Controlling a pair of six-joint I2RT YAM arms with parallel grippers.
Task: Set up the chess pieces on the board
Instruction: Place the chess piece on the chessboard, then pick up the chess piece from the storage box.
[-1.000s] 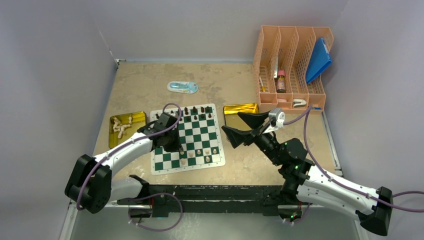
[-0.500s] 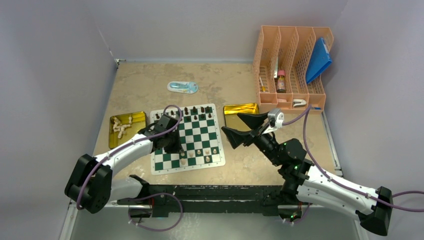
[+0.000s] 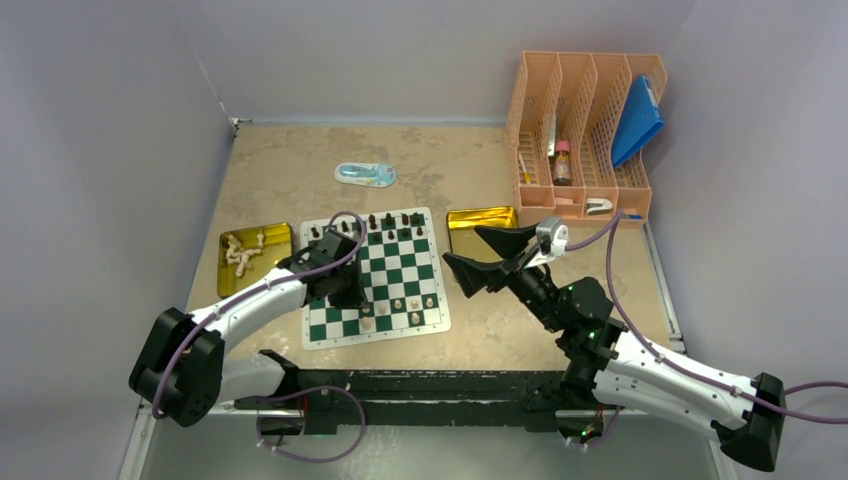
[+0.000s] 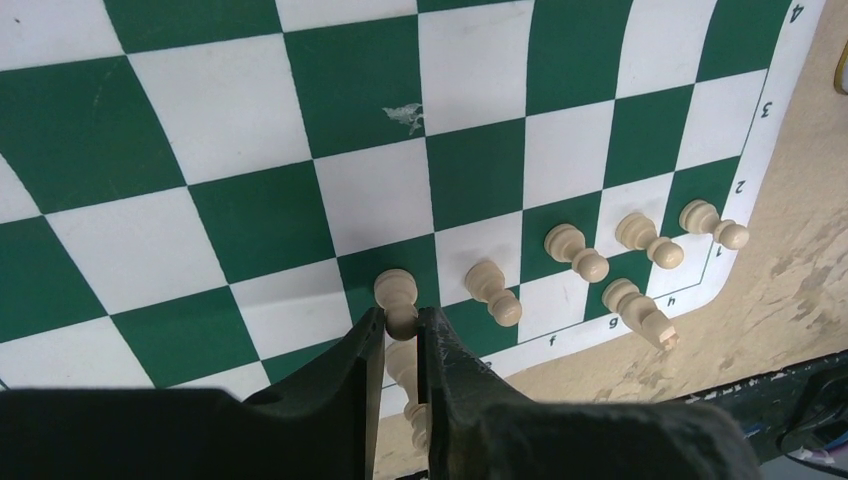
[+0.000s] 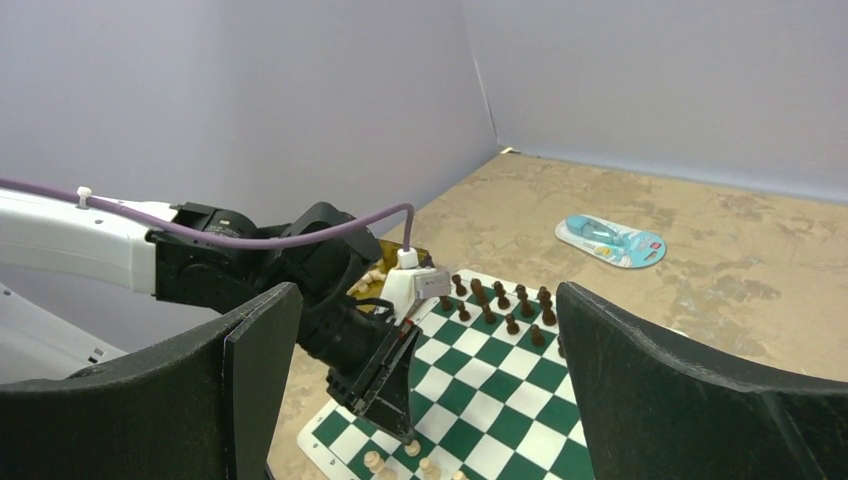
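Fingertips [image 4: 362,345] of the left gripper [image 4: 400,325] are flanking a cream pawn [image 4: 397,290], with only a narrow gap showing between them. Whether they are pinching the pawn or just letting go of it, I cannot tell. The pawn is standing upright on a green square of the board [image 4: 240,120], in line with four other cream pawns [image 4: 565,242] along the row near the robot's edge. One more cream piece [image 4: 640,312] is sitting closer to the corner.

Farther out, dark pieces [image 3: 388,221] are lining the far rank. More cream pieces [image 3: 242,255] are waiting in the gold tray [image 3: 282,238] just left of the board.

The right gripper [image 3: 482,256] is hanging above the table beside the board's right edge, its jaws spread wide and carrying nothing.

These figurines are likely hard, smooth and very light, with narrow bases, so any sideways nudge is probably tipping them. The best hold is looking like a gentle pinch from straight above, just under the head. Neighbours are standing close, so the fingers are needing to part without sweeping sideways.
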